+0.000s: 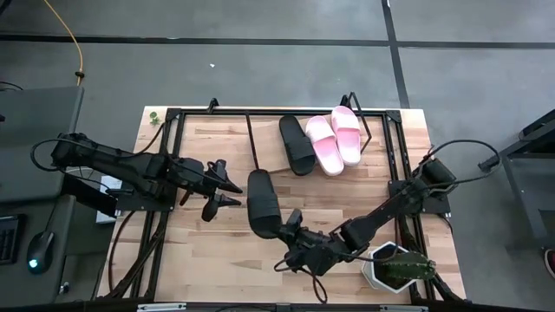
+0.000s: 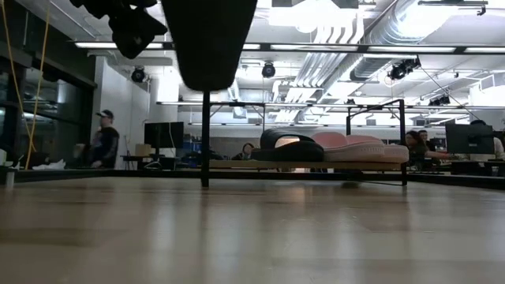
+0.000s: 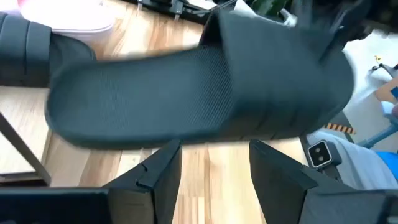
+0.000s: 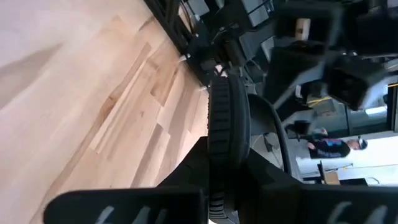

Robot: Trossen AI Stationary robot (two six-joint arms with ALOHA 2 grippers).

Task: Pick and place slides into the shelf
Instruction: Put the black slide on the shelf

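One black slide (image 1: 263, 204) is in my right gripper (image 1: 289, 227) over the table's middle; the low view shows this slide (image 2: 207, 39) high above the tabletop. My left gripper (image 1: 232, 194) is open just left of it, and its fingers (image 3: 163, 174) stand beside the slide (image 3: 199, 99) without touching. The shelf (image 1: 260, 139) sits at the far edge. Its right half holds the other black slide (image 1: 297, 145) and two pink slides (image 1: 334, 139), resting on their soles side by side. My right gripper holds the black slide at its near end (image 1: 276, 227), by the strap end (image 3: 280, 74). The wrist view shows the slide edge-on (image 4: 227, 124), pinched between the two fingers. The fingers come from the table's right, about level. The slide is lifted clear and tilted.
A potted plant in a white pot (image 1: 395, 269) stands near the right near corner, beside my right arm. Black frame rails (image 1: 160, 217) run along both sides of the table. The shelf's left part (image 1: 217, 139) is bare board. People (image 2: 102, 146) are in the room beyond.
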